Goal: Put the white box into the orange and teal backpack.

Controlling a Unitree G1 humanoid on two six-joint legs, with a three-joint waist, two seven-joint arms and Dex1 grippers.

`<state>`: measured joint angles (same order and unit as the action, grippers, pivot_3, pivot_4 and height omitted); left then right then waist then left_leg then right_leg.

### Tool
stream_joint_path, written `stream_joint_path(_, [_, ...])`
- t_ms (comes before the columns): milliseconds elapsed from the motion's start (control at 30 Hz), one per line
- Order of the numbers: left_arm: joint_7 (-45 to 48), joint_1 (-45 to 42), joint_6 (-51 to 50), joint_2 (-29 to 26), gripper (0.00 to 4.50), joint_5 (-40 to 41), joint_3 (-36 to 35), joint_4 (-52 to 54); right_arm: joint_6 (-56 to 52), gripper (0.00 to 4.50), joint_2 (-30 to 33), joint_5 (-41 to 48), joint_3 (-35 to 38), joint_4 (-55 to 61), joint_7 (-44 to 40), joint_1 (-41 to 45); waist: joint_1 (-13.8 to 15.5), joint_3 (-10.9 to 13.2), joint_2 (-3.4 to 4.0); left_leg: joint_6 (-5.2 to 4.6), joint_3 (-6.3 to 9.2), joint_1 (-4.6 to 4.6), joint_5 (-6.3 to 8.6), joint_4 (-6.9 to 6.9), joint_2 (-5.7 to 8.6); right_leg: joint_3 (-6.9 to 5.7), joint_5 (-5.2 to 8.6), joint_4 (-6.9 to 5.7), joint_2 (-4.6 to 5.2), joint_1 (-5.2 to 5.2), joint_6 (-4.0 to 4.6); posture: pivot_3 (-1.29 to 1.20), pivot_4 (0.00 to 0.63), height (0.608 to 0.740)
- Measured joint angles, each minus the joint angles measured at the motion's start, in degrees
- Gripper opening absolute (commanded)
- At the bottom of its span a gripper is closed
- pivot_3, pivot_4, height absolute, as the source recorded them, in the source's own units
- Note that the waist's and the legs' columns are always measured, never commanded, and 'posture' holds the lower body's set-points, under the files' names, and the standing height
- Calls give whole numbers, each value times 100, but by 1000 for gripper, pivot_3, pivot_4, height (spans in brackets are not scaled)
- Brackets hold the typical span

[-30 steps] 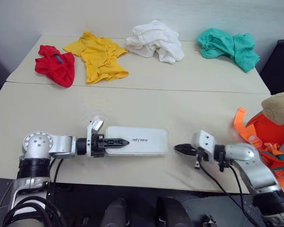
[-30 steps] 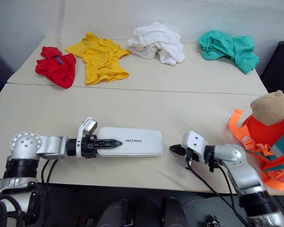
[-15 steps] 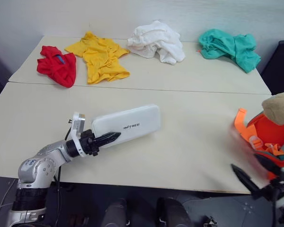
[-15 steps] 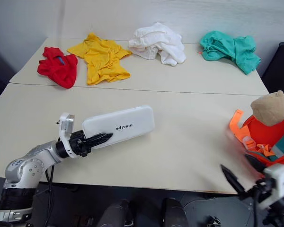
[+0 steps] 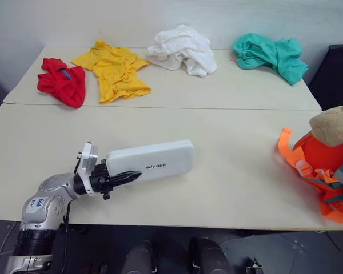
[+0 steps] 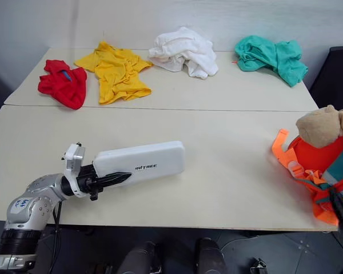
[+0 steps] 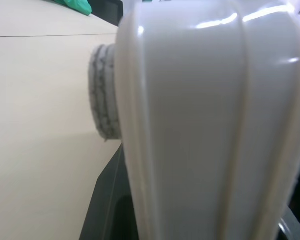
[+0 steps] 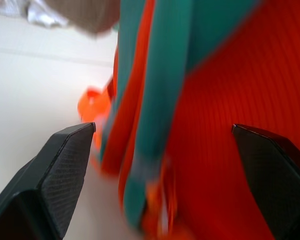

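Note:
The white box (image 5: 154,161) is a long flat case with dark lettering, held just above the near table and angled away to the right. My left gripper (image 5: 121,178) is shut on its near left end, one black finger lying along the lower part of its lettered face. In the left wrist view the white box (image 7: 200,125) looms close. The orange and teal backpack (image 5: 326,162) stands at the table's right edge with a tan plush piece (image 5: 331,124) on top. My right gripper (image 8: 163,127) is open right beside the backpack, whose orange and teal fabric lies close ahead between its spread fingers (image 6: 337,206).
On the far table lie a red garment (image 5: 62,83), a yellow one (image 5: 111,71), a white cloth (image 5: 180,48) and a teal cloth (image 5: 268,52). A seam (image 5: 188,107) runs between the two tables. A dark chair (image 5: 334,74) stands at the far right.
My right gripper left the box's right end, swung out to the backpack and opened. My left gripper rolled and lifted the box, which now points away to the right.

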<state>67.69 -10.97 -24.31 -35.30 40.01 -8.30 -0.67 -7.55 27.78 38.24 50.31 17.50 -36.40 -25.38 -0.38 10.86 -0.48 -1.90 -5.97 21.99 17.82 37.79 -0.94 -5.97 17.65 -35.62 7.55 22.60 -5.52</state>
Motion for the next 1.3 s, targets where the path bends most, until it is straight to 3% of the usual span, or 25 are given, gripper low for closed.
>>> stream_joint_path(67, [11, 20, 49, 24, 1285, 0, -50, -28, -91, 4482, 249, -6, -252, -81, -17, 336, 25, 1, 1, 2, 3, 2, -2, -1, -1, -6, 1, -3, -3, 0, 2, 0, 150, 740])
stream_joint_path(167, [25, 113, 75, 35, 1285, 14, -202, -31, -175, 3888, 546, -82, -556, -398, -63, 815, 42, 1, 2, -6, 2, 6, -4, 7, 4, -11, 1, -4, 0, -2, 0, 0, 150, 740])
stream_joint_path(500, [-623, 257, -230, 132, 1285, 287, -946, 39, -136, 430, 951, -264, -1346, -1153, -758, 1922, -1, 1, 1, -12, -1, 5, -4, 20, 4, -8, -5, -11, -1, -7, -9, 0, 150, 740])
stream_joint_path(567, [-855, 266, -307, 198, 1285, 373, -1159, 40, -224, 26, 974, -224, -1679, -1138, -970, 2282, -38, 1, 1, -10, -1, 4, -5, 20, 2, -7, -5, -15, -3, -7, -9, 0, 150, 740])
stream_joint_path(733, [-1292, 192, -379, 273, 1285, 563, -1612, -74, -626, 26, 935, -200, -3157, -520, -1440, 3261, -140, 1, 1, -3, 0, 3, -9, 20, 0, -8, -5, -23, -5, -3, -9, 0, 150, 740])
stream_joint_path(1000, [-1505, 330, -355, 245, 1285, 549, -1821, -188, -1276, 26, 204, 106, -4934, 35, -1899, 4731, -117, 2, 0, -5, 5, 22, -8, 24, 2, -17, -5, -27, -4, 3, -9, 0, 150, 740])
stream_joint_path(1133, [-1518, 560, -317, 147, 1285, 553, -2069, -185, -1975, 26, 478, 735, -5180, 521, -2276, 4800, -97, 2, -2, -10, 18, 29, -3, 24, 3, -29, -5, -16, 1, 0, -9, 0, 150, 740])
stream_joint_path(1300, [-1482, 923, -388, 32, 1285, 867, -2490, 355, -2541, 26, 1162, 1081, -4840, 450, -2557, 4429, -50, 10, -34, -15, 29, 33, 3, 27, 6, -34, -7, 6, 9, -11, -13, 0, 150, 740])
